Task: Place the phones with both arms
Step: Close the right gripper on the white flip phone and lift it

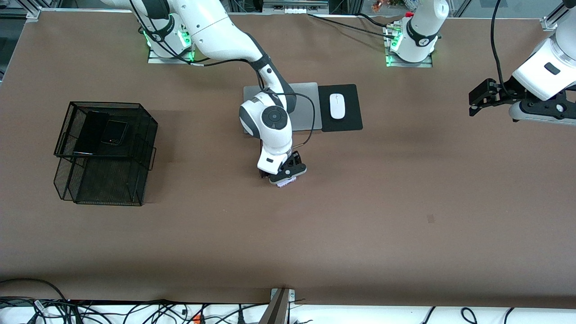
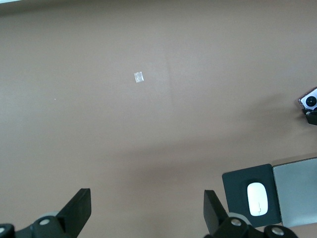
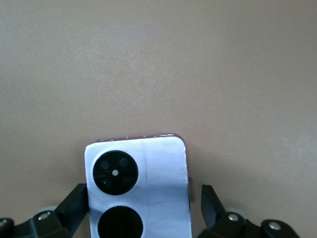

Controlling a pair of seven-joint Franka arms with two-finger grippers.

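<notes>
A small square lilac phone (image 3: 148, 173) with two black lenses lies flat on the brown table, nearer to the front camera than the laptop; only its edge (image 1: 286, 182) shows under the hand. My right gripper (image 1: 283, 176) is down over it, open, the fingers (image 3: 210, 201) straddling its sides, one touching, the other a little apart. The left gripper (image 1: 476, 101) hangs open and empty in the air at the left arm's end of the table (image 2: 147, 201). A long slim black phone (image 1: 89, 130) and a squarish folded black phone (image 1: 115, 132) lie in the top tier of a wire tray.
The black two-tier wire tray (image 1: 148, 135) stands toward the right arm's end. A silver laptop (image 1: 306, 103), a black mouse pad (image 1: 351, 108) and a white mouse (image 1: 337, 106) lie near the bases. A small pale scrap (image 2: 138, 77) is on the table.
</notes>
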